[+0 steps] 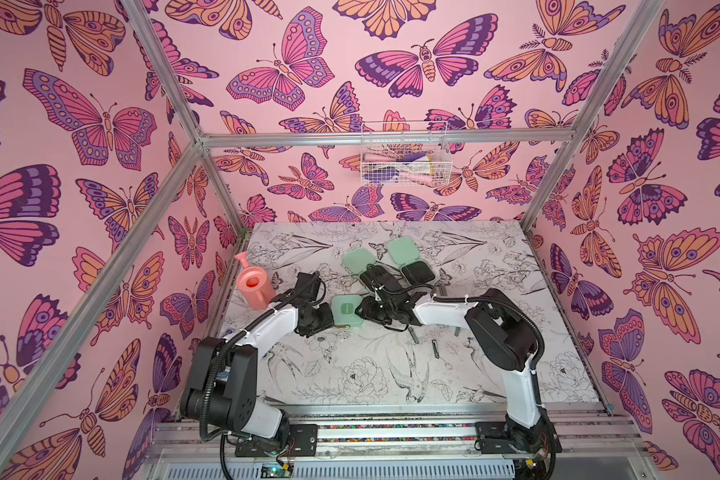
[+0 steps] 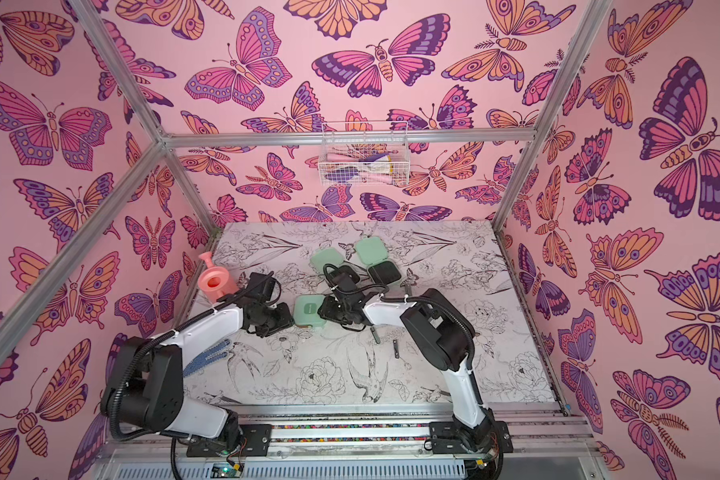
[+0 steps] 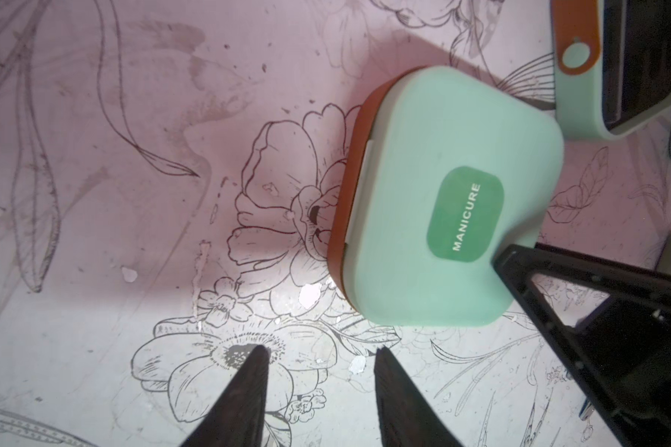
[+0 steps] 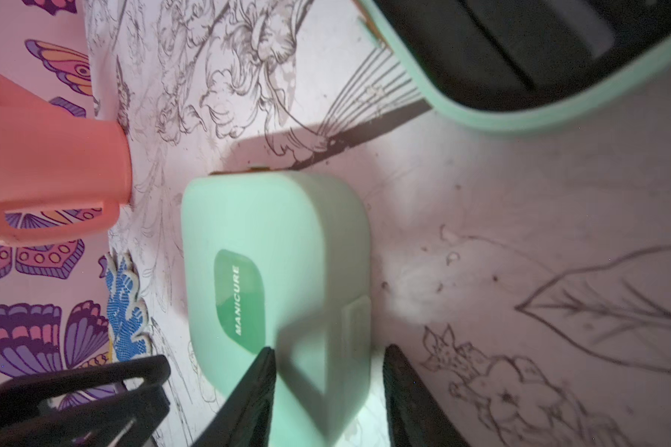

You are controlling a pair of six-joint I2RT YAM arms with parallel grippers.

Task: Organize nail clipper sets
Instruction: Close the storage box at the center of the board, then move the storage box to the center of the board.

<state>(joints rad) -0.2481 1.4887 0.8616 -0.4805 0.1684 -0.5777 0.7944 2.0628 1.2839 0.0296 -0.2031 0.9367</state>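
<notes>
- Grey metal tools (image 1: 412, 334) lie loose and flat on the floral tabletop (image 1: 350, 374), nearest the base on the right arm's side. None is in a case.
- Blue-dotted glove (image 2: 206, 357) sits by the left arm, not a task item.
- Mid-table: closed mint case (image 1: 344, 309), flat, "MANICURE" label up, between the two grippers.
- Wrist view: left gripper (image 3: 320, 350) has its fingers apart with nothing between them. Tips are over bare table, just short of the case.
- Wrist view: right gripper (image 4: 331, 350) has its fingers spread either side of the case's clasp end. There is a visible gap at one finger, so I read it as loose, not clamped.
- Pink watering can (image 1: 252, 286) stands just beyond the left gripper, near the case.
- Farther back: two open cases (image 1: 402, 249) side by side, lids laid flat. One black tray is visible, the other mostly hidden under the right arm.
- Far wall: wire basket (image 1: 404, 158) with brushes, not in play.
- Judged step: closed case looks done, grippers clearing off it.
- To do it well:
  - Lift the right gripper straight up before any sideways move, so a finger doesn't drag the case or catch the clasp.
  - Pull the left gripper away from the can.
  - For the loose tools next, come in low and pinch across the narrow width.
</notes>
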